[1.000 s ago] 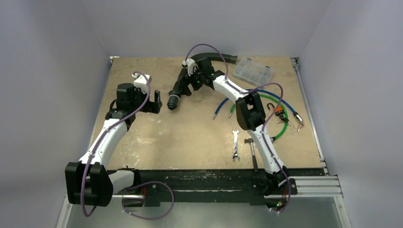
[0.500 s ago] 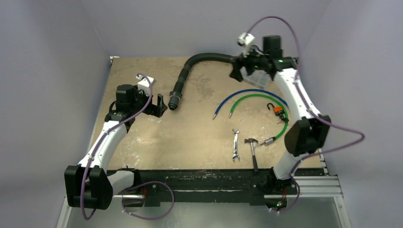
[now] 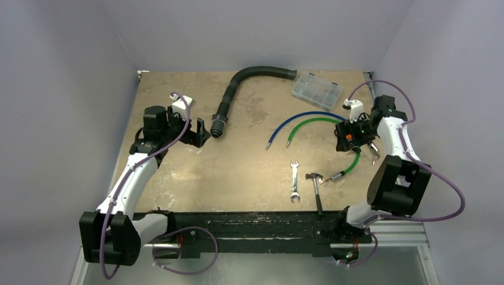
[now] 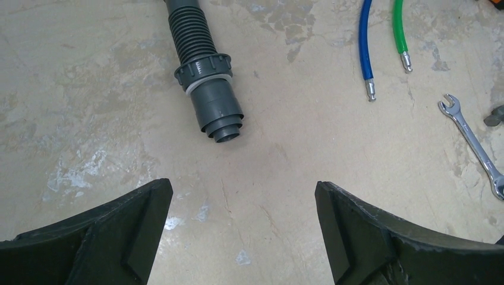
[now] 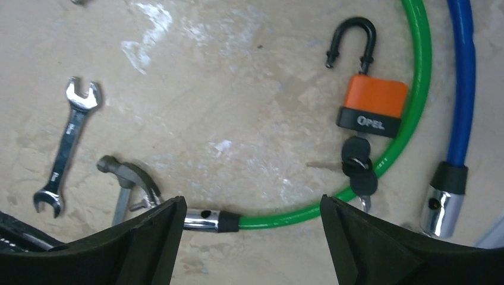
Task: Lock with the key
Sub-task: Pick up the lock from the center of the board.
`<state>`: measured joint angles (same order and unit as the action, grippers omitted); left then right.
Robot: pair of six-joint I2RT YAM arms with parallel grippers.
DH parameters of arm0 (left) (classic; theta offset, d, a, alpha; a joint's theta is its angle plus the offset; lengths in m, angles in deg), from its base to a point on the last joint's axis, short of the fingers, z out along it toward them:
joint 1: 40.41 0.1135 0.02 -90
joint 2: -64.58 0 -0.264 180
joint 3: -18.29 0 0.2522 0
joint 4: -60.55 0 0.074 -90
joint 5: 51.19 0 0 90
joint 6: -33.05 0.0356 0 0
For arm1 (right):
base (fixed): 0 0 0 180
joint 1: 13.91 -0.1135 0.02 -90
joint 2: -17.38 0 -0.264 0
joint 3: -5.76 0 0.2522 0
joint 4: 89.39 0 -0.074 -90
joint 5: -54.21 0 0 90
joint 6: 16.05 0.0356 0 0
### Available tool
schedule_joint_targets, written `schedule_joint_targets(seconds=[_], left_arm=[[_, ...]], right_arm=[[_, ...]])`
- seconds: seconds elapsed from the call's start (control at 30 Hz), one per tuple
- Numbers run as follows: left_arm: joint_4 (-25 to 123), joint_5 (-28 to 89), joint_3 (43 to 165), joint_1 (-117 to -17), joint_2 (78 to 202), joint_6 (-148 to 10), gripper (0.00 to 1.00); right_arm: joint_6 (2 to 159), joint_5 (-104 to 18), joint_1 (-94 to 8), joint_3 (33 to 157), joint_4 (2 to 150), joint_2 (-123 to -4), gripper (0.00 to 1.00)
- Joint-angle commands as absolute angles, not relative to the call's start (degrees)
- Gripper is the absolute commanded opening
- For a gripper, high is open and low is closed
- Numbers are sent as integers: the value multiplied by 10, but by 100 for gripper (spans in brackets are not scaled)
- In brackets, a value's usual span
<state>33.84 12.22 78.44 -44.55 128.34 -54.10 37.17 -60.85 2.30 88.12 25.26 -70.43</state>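
An orange padlock (image 5: 373, 99) lies flat on the table with its black shackle (image 5: 352, 38) swung open. A bunch of black-headed keys (image 5: 358, 168) sits in its bottom, resting on the green cable (image 5: 416, 89). My right gripper (image 5: 251, 203) is open and empty and hovers just above and short of the padlock and keys; in the top view this gripper (image 3: 346, 135) covers the lock. My left gripper (image 3: 199, 132) is open and empty at the far left, beside the hose mouth (image 4: 223, 119).
A blue cable (image 5: 462, 77) curves beside the green one, with its metal end near the right jaw. A wrench (image 5: 66, 142) and a hammer (image 5: 128, 178) lie left of the keys. A black corrugated hose (image 3: 238, 89) and a clear parts box (image 3: 316, 89) are at the back.
My right arm has swung from the back near the parts box to over the padlock. The left arm has barely moved.
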Motion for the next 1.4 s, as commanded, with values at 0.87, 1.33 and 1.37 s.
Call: schedule_joint_targets(seconds=[0.87, 1.33, 1.37], left_arm=[[344, 105, 794, -441, 1281, -529, 100], [347, 104, 792, -441, 1283, -529, 100], [346, 104, 792, -441, 1283, -529, 100]], right_arm=[[407, -468, 35, 985, 391, -908, 76], [405, -500, 0, 963, 376, -900, 58], [404, -500, -3, 959, 378, -899, 58]])
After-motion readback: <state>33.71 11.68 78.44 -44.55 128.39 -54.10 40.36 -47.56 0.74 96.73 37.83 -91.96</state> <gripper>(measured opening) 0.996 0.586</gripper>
